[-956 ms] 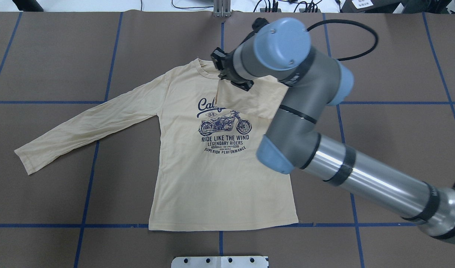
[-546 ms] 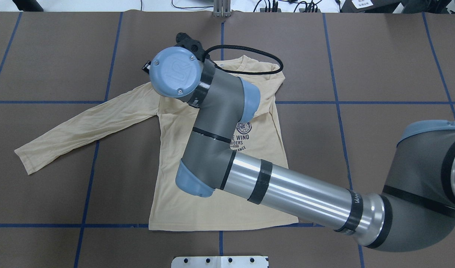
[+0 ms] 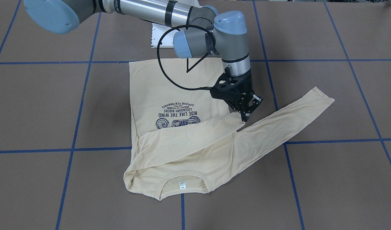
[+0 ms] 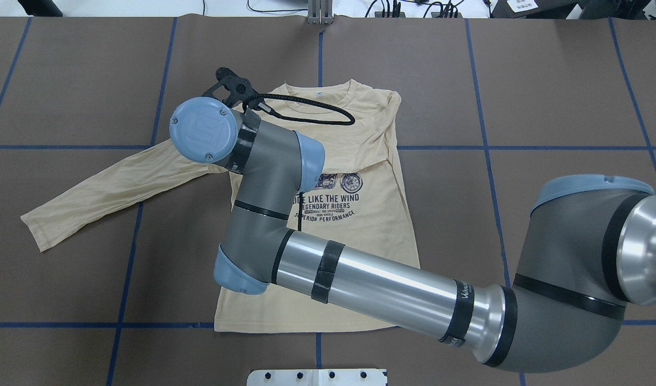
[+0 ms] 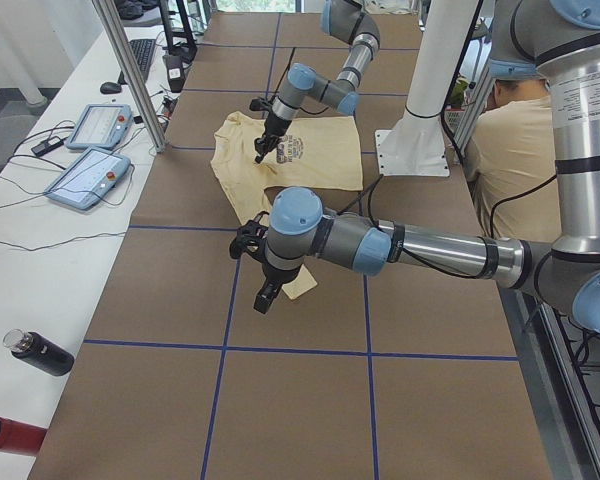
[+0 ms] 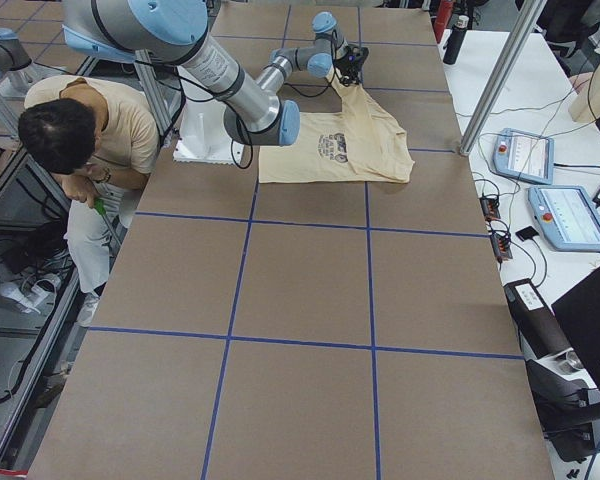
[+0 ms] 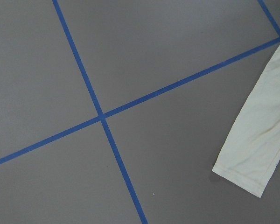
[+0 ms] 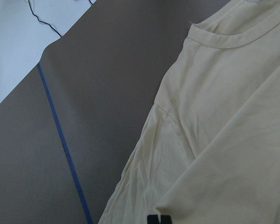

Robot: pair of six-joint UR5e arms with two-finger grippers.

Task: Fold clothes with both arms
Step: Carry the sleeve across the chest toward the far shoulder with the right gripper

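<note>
one sleeve (image 3: 189,134) lies folded across the t-shirt (image 3: 150,86) chest, right pincer (image 3: 245,118) clamped on its cuff. left pincer (image 5: 263,300): we cannot tell. other sleeve (image 3: 288,118) and body folds remain.

High behind the robot's shoulders, looking forward and down on the table (image 4: 574,80), whole shirt (image 4: 384,236) in frame. Across the table, facing back, steep and nearer, same shirt turned about. At each table end, far off, looking lengthwise, sharing the shirt between them. On the left wrist, down on a cuff (image 7: 245,172); on the right, close on the collar (image 8: 233,39).
</note>
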